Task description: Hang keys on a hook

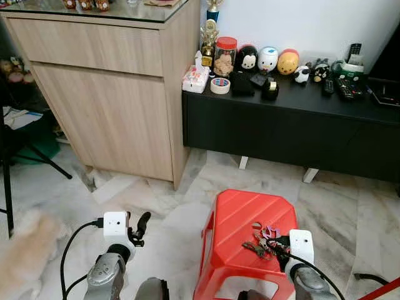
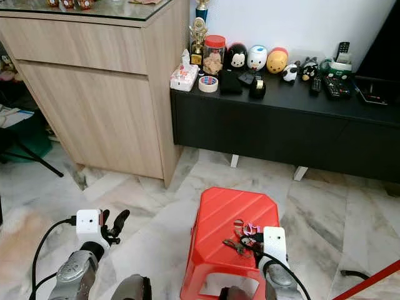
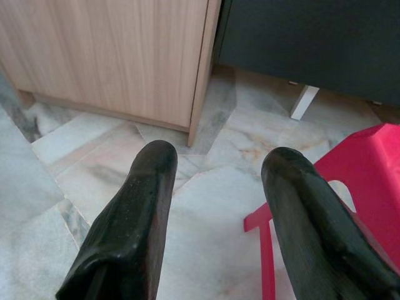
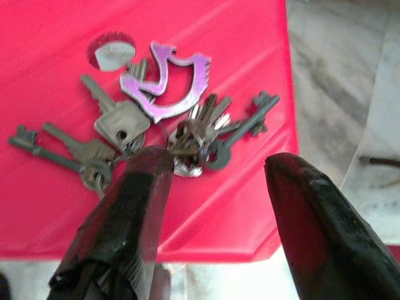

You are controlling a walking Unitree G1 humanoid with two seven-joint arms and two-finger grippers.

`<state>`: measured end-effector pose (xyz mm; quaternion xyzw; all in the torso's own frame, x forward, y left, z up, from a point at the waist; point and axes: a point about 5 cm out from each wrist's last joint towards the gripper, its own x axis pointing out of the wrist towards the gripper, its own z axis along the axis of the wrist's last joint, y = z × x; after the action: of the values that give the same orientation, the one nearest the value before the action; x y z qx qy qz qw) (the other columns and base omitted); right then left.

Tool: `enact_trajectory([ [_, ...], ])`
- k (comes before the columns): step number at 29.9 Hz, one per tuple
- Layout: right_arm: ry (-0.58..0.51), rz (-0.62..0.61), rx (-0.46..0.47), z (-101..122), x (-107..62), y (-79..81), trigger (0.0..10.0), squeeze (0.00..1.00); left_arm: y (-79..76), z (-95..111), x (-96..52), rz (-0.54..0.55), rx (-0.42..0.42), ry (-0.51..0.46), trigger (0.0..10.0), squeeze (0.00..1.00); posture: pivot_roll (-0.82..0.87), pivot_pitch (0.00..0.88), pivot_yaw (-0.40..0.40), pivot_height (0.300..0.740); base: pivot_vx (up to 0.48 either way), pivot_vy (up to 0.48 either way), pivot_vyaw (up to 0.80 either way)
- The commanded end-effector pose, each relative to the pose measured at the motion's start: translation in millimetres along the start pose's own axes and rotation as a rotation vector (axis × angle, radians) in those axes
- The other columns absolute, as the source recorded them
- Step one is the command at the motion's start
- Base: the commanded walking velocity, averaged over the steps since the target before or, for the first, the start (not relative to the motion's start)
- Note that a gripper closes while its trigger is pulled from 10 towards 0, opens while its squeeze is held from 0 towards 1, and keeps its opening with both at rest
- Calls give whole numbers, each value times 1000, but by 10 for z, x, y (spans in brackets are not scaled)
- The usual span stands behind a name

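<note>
Keys (image 2: 242, 237) lying on red stool (image 2: 228, 215) w/ right gripper (image 2: 255, 240) sitting right beside them. Left gripper (image 2: 115, 224) hanging over marble floor (image 2: 156, 206).

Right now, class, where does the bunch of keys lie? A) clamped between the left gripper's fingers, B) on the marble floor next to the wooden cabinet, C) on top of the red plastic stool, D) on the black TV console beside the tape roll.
C: the keys lie spread on the top of the red stool, just ahead of the open right gripper, which has not closed on them.
</note>
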<state>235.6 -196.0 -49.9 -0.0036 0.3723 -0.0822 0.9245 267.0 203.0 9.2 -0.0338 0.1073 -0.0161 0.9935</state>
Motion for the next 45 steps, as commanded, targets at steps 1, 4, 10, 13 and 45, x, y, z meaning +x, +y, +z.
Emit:
enact_trajectory([
  [1, 1, -12, 26, 19, 7, -9, 10000, 0, -11, -5, 10, -13, 11, 16, 10000, 0, 87, 40, -58, 637, 0, 0, 0],
  [4, 15, -23, 37, 11, 12, -3, 10000, 0, -21, -1, 15, -17, 14, 15, 10000, 0, 88, 40, -57, 637, 0, 0, 0],
  [10, 7, -42, 68, 54, 24, -1, 10000, 0, -21, 7, 21, -17, 17, 14, 10000, 0, 91, 41, -56, 637, 0, 0, 0],
  [13, -30, -24, 83, 118, 31, 35, 10000, 0, -25, 18, 28, -18, 17, 10, 10000, 0, 94, 48, -50, 637, 0, 0, 0],
  [45, -342, -17, 221, 303, -73, 78, 10000, 0, -281, 439, -91, -171, 112, -180, 10000, 0, 102, 157, -1, 637, 0, 0, 0],
])
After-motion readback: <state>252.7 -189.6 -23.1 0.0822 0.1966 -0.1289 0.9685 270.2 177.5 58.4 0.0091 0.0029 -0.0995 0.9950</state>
